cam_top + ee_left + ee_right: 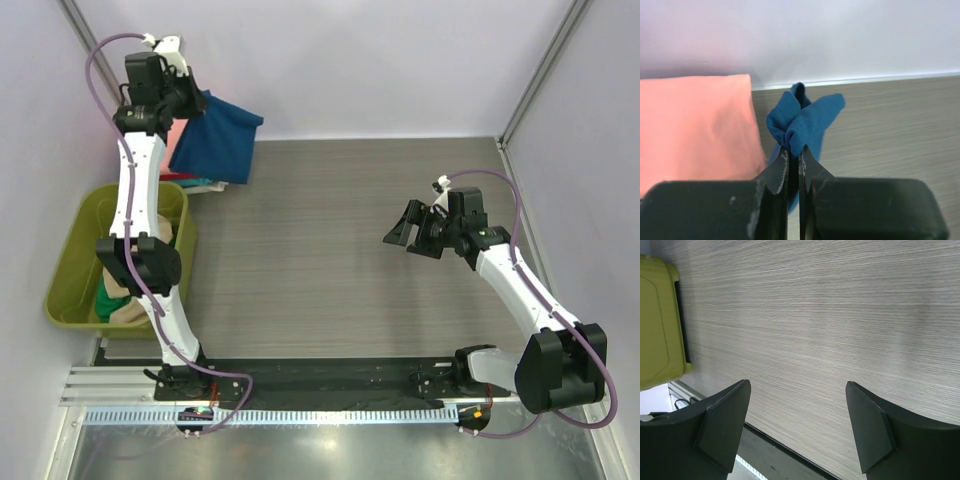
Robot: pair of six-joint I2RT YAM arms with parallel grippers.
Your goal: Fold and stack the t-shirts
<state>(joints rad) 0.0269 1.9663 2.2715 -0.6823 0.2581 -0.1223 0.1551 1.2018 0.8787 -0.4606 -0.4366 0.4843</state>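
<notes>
Olive tub [72, 268], tan shirt [130, 313], green shirt [110, 296] inside

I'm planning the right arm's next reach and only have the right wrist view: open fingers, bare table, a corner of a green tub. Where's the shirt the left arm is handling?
Observer: The left gripper is shut on a bunched edge of a blue shirt, which hangs from it at the far left.
Operator: Anything next to it?
Observer: A pink shirt lies flat right beside the blue one.
Operator: What's inside the tub?
Observer: The tub holds tan and green cloth at its near end.
</notes>
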